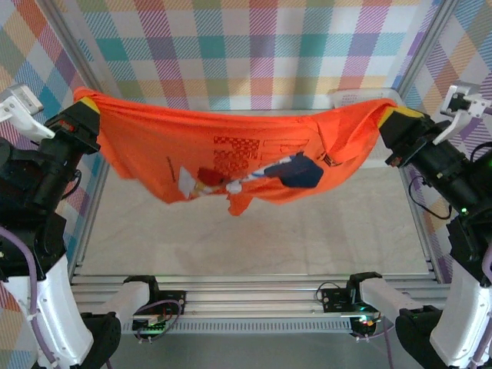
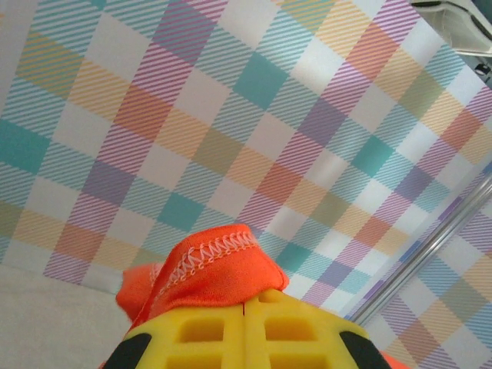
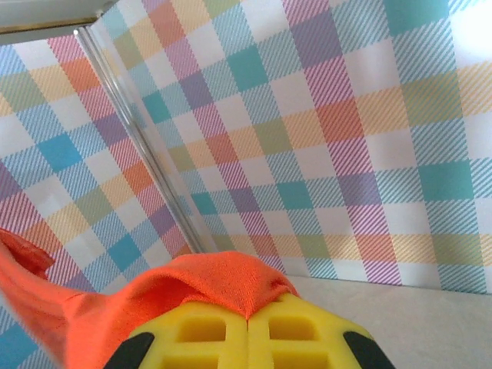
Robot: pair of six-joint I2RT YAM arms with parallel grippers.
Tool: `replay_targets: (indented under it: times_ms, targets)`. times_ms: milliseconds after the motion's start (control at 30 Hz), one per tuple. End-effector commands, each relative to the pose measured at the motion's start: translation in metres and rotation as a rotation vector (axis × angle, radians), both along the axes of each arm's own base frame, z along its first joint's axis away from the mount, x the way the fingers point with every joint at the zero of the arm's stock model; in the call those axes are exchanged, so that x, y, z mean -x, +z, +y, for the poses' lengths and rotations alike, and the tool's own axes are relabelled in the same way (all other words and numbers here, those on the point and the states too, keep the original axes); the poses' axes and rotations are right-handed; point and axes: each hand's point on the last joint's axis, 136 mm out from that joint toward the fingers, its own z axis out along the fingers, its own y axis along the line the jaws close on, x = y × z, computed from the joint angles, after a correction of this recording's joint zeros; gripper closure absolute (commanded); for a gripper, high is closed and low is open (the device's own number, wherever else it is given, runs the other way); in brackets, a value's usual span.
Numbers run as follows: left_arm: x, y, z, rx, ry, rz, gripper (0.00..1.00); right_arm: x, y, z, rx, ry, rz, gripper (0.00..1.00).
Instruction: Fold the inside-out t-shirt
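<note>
The inside-out t-shirt, bright orange with a blue and white print showing low on it, hangs stretched in the air between both arms, sagging in the middle above the table. My left gripper is shut on its left end; in the left wrist view the yellow jaws meet with a stitched orange hem pinched between them. My right gripper is shut on the shirt's right end, and in the right wrist view orange cloth bulges out from between the closed yellow jaws.
A pale table top lies under the hanging shirt. Checked cloth walls and metal frame posts stand close behind and at both sides. A metal rail runs along the near edge between the arm bases.
</note>
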Motion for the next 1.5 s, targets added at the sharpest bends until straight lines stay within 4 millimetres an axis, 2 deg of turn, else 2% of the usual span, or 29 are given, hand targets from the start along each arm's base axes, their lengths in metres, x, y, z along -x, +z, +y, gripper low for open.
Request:
replay_targets:
  times_ms: [0,133,233,333,433,567,700,800,833,867,933,967,1033,1067,1167,1267,1400,1433,1467]
  targets:
    - [-0.075,-0.054,0.0,0.0,-0.037,0.189,1.0,-0.074,-0.042,0.011,0.019,0.011,0.151,1.0]
    - [-0.134,-0.102,-0.015,0.047,-0.143,0.34,1.0,-0.128,-0.071,0.025,-0.002,0.058,0.245,1.0]
    - [-0.174,-0.128,-0.02,0.088,-0.187,0.408,1.0,-0.171,-0.09,0.033,-0.015,0.076,0.296,1.0]
    - [-0.207,-0.133,-0.02,0.103,-0.19,0.409,1.0,-0.21,-0.097,0.039,-0.016,0.079,0.314,1.0]
    - [-0.236,-0.126,-0.023,0.112,-0.218,0.394,1.0,-0.235,-0.088,0.042,0.001,0.078,0.306,1.0]
    - [-0.255,-0.107,-0.025,0.104,-0.245,0.334,1.0,-0.244,-0.064,0.041,0.023,0.069,0.255,1.0]
    - [-0.249,-0.09,-0.021,0.074,-0.231,0.277,1.0,-0.231,-0.043,0.038,0.038,0.069,0.205,1.0]
    - [-0.244,-0.11,-0.023,0.077,-0.243,0.309,1.0,-0.223,-0.056,0.047,0.03,0.125,0.242,1.0]
    - [-0.241,-0.124,-0.024,0.081,-0.247,0.328,1.0,-0.223,-0.074,0.051,0.018,0.152,0.287,1.0]
    - [-0.237,-0.148,-0.024,0.09,-0.243,0.364,1.0,-0.216,-0.085,0.056,0.005,0.176,0.31,1.0]
    - [-0.225,-0.196,-0.024,0.108,-0.233,0.431,1.0,-0.208,-0.133,0.067,-0.005,0.207,0.386,1.0]
    - [-0.215,-0.227,-0.024,0.121,-0.223,0.477,1.0,-0.202,-0.163,0.072,-0.006,0.216,0.436,1.0]
    - [-0.191,-0.284,-0.027,0.143,-0.213,0.566,1.0,-0.186,-0.238,0.077,-0.004,0.215,0.585,1.0]
    - [-0.176,-0.314,-0.028,0.148,-0.204,0.62,1.0,-0.172,-0.275,0.078,-0.006,0.212,0.657,1.0]
    - [-0.129,-0.393,-0.03,0.188,-0.162,0.793,1.0,-0.125,-0.36,0.077,-0.024,0.199,0.806,1.0]
    - [-0.09,-0.45,-0.033,0.199,-0.13,0.94,1.0,-0.085,-0.416,0.068,-0.023,0.169,0.912,1.0]
    - [-0.056,-0.496,-0.029,0.188,-0.086,1.105,0.98,-0.057,-0.456,0.057,0.0,0.138,1.0,0.99]
    - [-0.049,-0.505,-0.029,0.182,-0.084,1.14,0.93,-0.052,-0.464,0.057,-0.004,0.144,1.024,0.94]
    - [-0.044,-0.512,-0.028,0.174,-0.078,1.169,0.92,-0.048,-0.47,0.057,-0.01,0.146,1.042,0.89]
